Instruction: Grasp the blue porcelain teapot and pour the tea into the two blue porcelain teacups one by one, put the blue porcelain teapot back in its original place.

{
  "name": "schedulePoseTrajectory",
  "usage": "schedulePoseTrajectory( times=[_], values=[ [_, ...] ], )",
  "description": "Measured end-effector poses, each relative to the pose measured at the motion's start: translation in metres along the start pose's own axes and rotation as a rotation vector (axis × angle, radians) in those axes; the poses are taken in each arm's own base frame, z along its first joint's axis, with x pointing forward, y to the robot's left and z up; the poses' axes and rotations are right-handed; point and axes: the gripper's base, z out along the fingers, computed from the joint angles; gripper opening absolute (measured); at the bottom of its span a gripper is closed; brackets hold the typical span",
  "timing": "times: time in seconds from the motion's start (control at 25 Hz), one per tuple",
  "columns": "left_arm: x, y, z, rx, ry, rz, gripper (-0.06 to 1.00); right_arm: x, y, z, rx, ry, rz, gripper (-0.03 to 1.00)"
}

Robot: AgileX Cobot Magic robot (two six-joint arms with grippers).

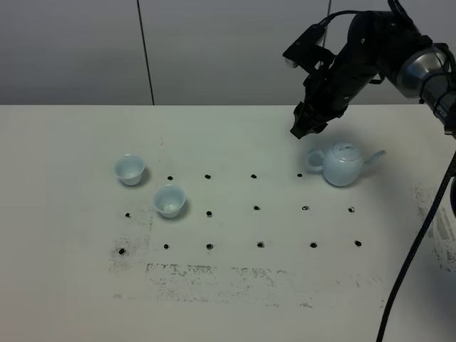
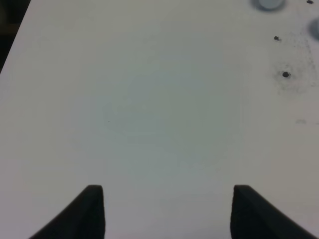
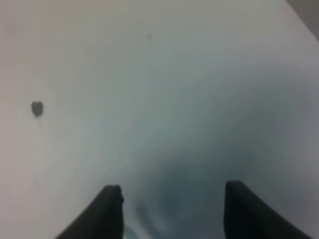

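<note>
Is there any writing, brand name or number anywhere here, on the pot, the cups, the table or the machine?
No text can be read in any view.
Blue teapot: plain glaze, no mark.
Left teacup and right teacup: plain.
Table: only black dots and smudges, no characters.
Robot arm: no legible label.

Pale sky-blue glazed teapot [image 1: 342, 165] and two matching pale blue teacups [image 1: 130, 169] [image 1: 169, 200], whitish inside, on a white bench [image 1: 71, 285] patterned with a grid of black dots [image 1: 209, 213] and grey scuffs [image 1: 206, 274]. Black robot arm [image 1: 356, 64].
</note>
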Motion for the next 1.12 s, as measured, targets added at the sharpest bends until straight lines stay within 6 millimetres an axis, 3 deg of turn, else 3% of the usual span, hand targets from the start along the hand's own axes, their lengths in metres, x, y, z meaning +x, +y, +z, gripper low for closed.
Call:
schedulePoseTrajectory(
  times=[0.84, 1.12],
  values=[
    [0.000, 0.000, 0.000, -0.001, 0.000, 0.000, 0.52, 0.001, 0.000, 0.011, 0.045, 0.028, 0.026, 0.43],
    [0.000, 0.000, 0.000, -0.001, 0.000, 0.000, 0.52, 0.006, 0.008, 0.030, 0.010, 0.091, 0.019, 0.43]
  ],
)
